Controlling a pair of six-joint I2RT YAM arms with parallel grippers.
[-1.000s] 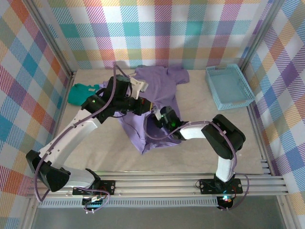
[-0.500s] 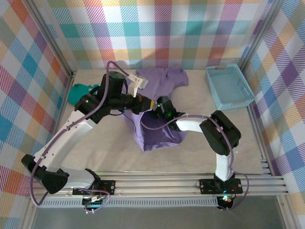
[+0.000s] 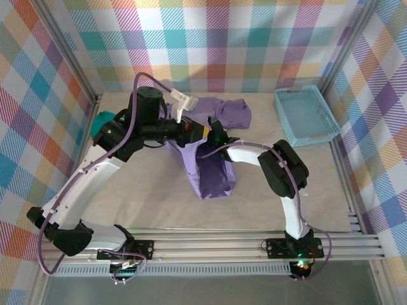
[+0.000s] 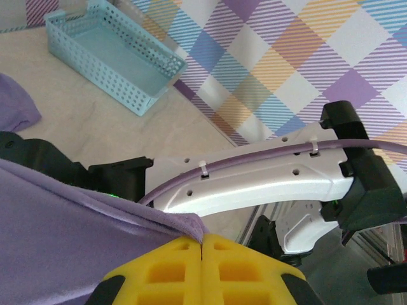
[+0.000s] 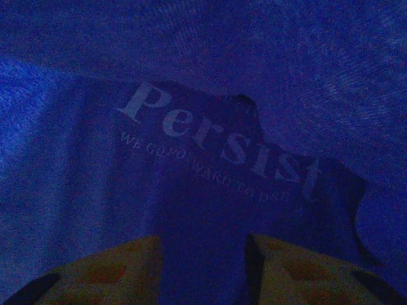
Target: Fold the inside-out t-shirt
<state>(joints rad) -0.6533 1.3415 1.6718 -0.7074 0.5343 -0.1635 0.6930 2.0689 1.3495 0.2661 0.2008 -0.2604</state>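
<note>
**Top view.** My left hand (image 3: 201, 131) is raised over the middle of the surface (image 3: 146, 190), clamped on an edge of the purple t-shirt (image 3: 213, 175). The cloth hangs from it down to a bunched heap on the surface, and another part lies toward the back wall. My right hand (image 3: 215, 136) sits just beside the left, against the cloth. A teal garment (image 3: 100, 125) lies far left and a blue basket (image 3: 305, 115) far right.

**Left wrist view.** The yellow fingers (image 4: 172, 260) are pressed together, with the t-shirt's edge pinched between them.

**Right wrist view.** The fingers (image 5: 127, 267) stand apart. Dim cloth lettered "Persist" spreads ahead of them. I cannot tell whether it touches them.
</note>
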